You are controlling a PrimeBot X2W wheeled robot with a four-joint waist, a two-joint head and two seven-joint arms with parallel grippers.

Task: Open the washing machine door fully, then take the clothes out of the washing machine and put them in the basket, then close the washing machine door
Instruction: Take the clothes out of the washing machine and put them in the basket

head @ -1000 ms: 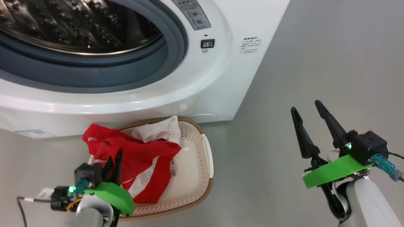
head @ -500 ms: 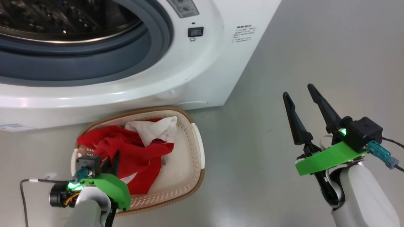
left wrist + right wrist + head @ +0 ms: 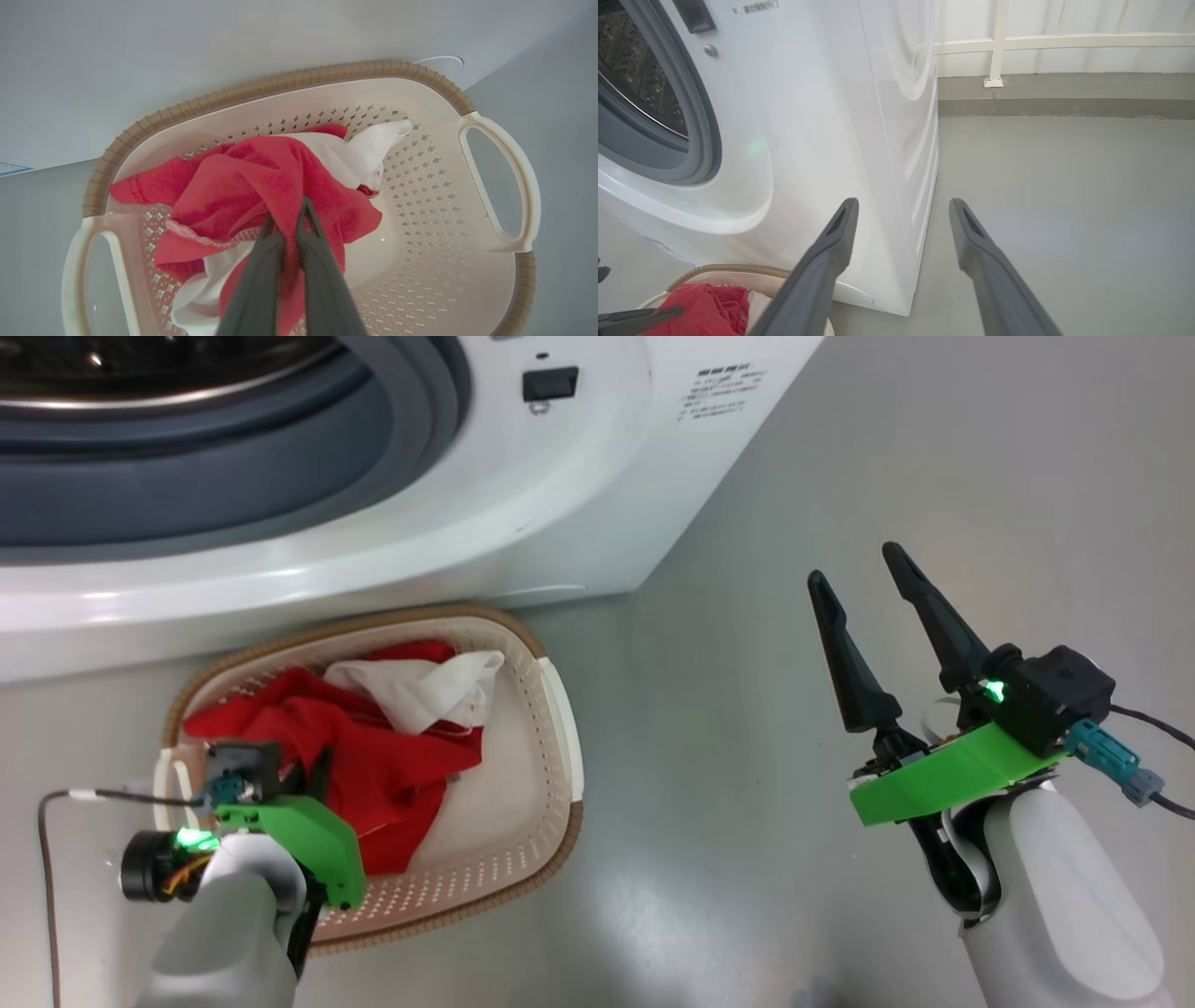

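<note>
The cream basket (image 3: 509, 803) stands on the floor against the front of the white washing machine (image 3: 579, 495). Red clothes (image 3: 373, 765) with white parts lie bunched inside it. My left gripper (image 3: 316, 773) reaches down into the basket. In the left wrist view its fingers (image 3: 306, 242) are shut on a fold of the red clothes (image 3: 261, 182), above the basket's perforated bottom (image 3: 434, 196). My right gripper (image 3: 854, 567) hangs open and holds nothing over the bare floor to the basket's right. The washing machine door is out of view.
The grey rubber ring (image 3: 233, 476) and drum opening are at the top left. The right wrist view shows the machine's side panel (image 3: 901, 116), grey floor (image 3: 1064, 186), a raised kerb and a white railing (image 3: 994, 46) at the back.
The head camera has tilted, shifting the whole picture up and left. My left gripper has lowered the red clothes from over the basket's rim to down inside it, still shut on them.
</note>
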